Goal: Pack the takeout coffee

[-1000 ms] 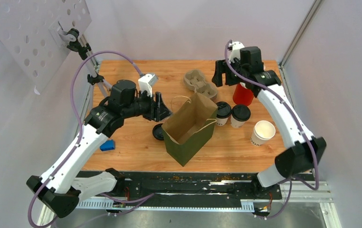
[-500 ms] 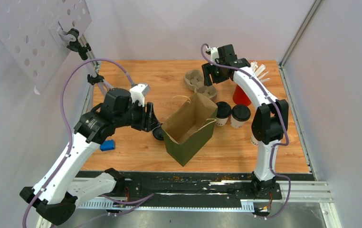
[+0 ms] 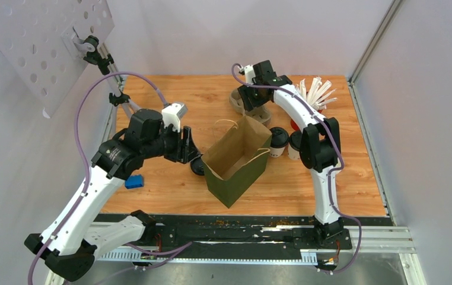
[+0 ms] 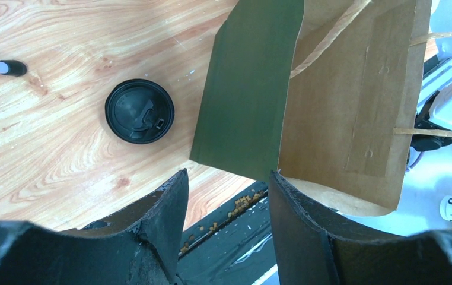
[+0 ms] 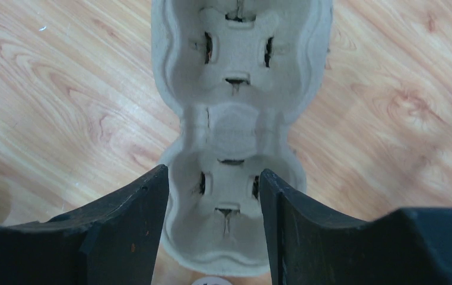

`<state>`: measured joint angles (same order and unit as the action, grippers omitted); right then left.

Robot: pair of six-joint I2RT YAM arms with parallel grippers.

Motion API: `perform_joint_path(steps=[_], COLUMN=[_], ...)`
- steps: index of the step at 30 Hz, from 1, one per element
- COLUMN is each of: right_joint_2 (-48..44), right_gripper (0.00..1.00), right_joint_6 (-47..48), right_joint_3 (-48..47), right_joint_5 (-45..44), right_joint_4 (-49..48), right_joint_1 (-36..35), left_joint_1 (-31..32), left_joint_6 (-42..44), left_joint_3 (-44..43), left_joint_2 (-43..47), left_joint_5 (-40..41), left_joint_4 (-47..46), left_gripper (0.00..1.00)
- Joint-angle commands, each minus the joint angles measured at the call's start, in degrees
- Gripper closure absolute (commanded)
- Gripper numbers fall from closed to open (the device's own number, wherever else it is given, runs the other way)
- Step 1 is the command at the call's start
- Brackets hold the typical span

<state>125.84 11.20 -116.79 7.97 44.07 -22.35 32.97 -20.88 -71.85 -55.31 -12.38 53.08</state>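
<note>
Two takeout coffee cups stand right of the bag: one (image 3: 279,141) shows in full, the other (image 3: 295,144) is partly behind my right arm. Both are white with black lids. The brown paper bag (image 3: 235,159) stands open mid-table, its green side (image 4: 247,89) in the left wrist view. My left gripper (image 3: 187,145) (image 4: 228,173) is open and empty just left of the bag. My right gripper (image 3: 248,100) (image 5: 214,173) is open over the grey pulp carrier (image 3: 248,105) (image 5: 235,119), its fingers on either side of the near well.
A loose black lid (image 3: 197,166) (image 4: 139,111) lies on the wood by the bag's left foot. White stirrers (image 3: 315,92) fan out of a red cup mostly hidden behind the right arm. A small blue object (image 3: 133,181) lies near the left edge.
My right arm has swung left from above the red cup to above the carrier, its jaws narrowing. My left gripper has drawn back from the bag's rim toward the loose lid.
</note>
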Motion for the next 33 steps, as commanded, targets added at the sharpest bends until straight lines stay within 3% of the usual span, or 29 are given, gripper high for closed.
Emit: perform_joint_path(steps=[1,10,14,17,28,33], right_joint_2=[3.01,7.41,7.59,6.93,4.54,5.05], right_gripper=[0.43,0.42,0.45,0.45,0.47,0.46], right_joint_6=[2.75,5.9,6.56,7.41,8.83,10.7], right_joint_3=[-4.94,-7.88,-7.22,-6.18,-4.02,-4.25], right_joint_5=[-1.84,-2.9,-2.69,-3.96,1.58,-0.38], right_joint_4=[-3.27,-3.26,-3.12,-2.75,-1.41,-0.22], right_joint_1=[-0.59,-0.94,-0.94,-0.94,-0.99,-1.18], left_joint_1=[0.14,0.14,0.13,0.11,0.16,0.16], left_joint_6=[1.13,2.42,3.45,4.37,4.56,2.53], left_joint_3=[-0.99,-1.53,-2.55,-3.02,-5.02,-6.96], left_joint_2=[-1.19,-3.82,-3.5,-3.32,-3.33,-3.31], left_joint_5=[-0.46,-0.6,0.28,-0.35,-2.02,-1.59], left_joint_4=[-1.62,-0.62,1.48,3.29,6.56,4.82], left_gripper=[0.44,0.63,0.9,1.0,1.0,0.77])
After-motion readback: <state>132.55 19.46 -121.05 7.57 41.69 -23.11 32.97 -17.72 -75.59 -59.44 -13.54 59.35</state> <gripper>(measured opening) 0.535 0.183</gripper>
